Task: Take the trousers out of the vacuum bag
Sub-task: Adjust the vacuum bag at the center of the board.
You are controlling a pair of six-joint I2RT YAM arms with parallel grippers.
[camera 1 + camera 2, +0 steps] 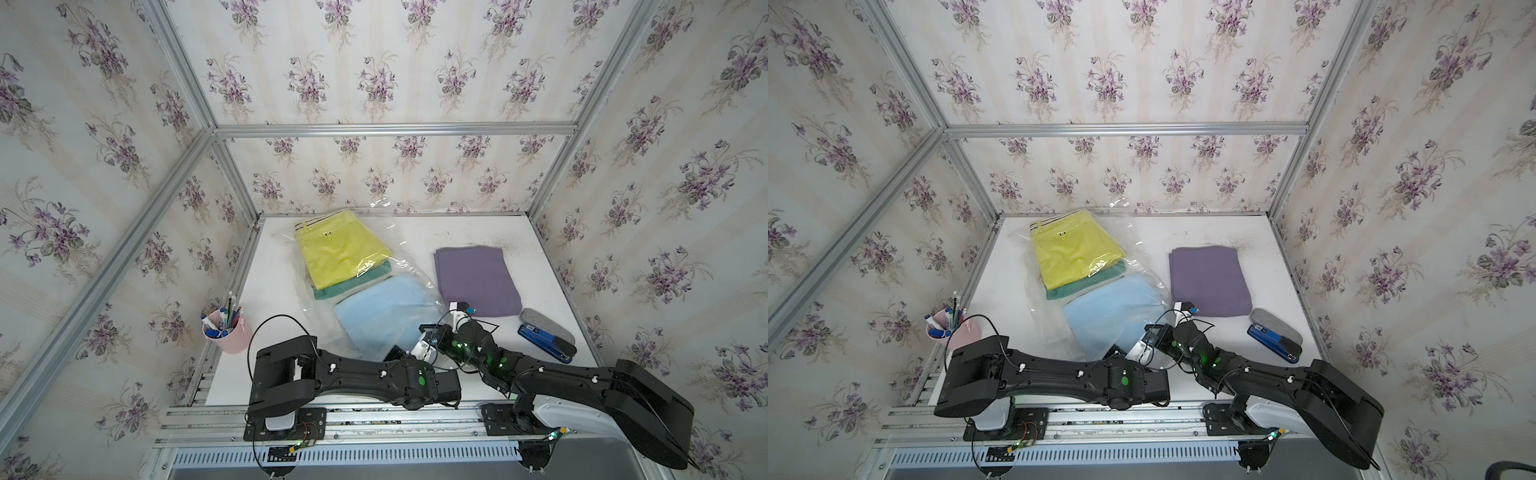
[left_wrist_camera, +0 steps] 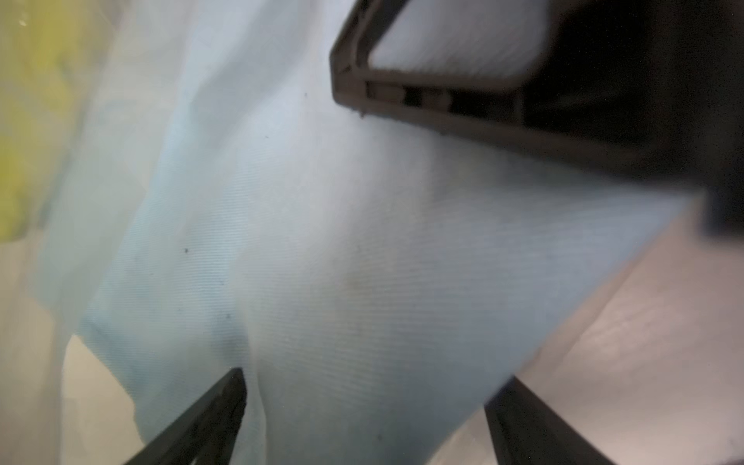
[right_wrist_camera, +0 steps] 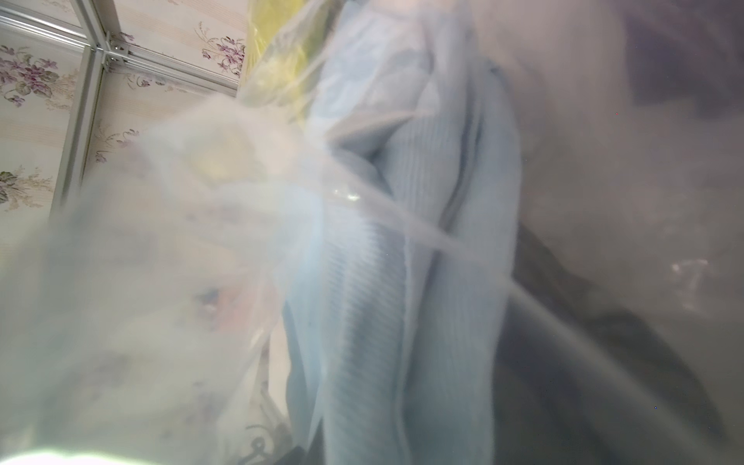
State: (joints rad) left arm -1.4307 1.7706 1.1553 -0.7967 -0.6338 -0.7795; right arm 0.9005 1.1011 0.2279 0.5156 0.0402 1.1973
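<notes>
Trousers (image 1: 382,320), light blue, lay in the vacuum bag's (image 1: 405,249) near end, between the left gripper's (image 2: 374,378) spread fingers (image 2: 217,414); the right gripper (image 2: 350,96) was pinched shut.

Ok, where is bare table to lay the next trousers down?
Behind the purple trousers, up to the back wall, the table is bare; also a strip between the vacuum bag and the left rail. Crowded: near edge, where both arms meet by the light blue trousers.
</notes>
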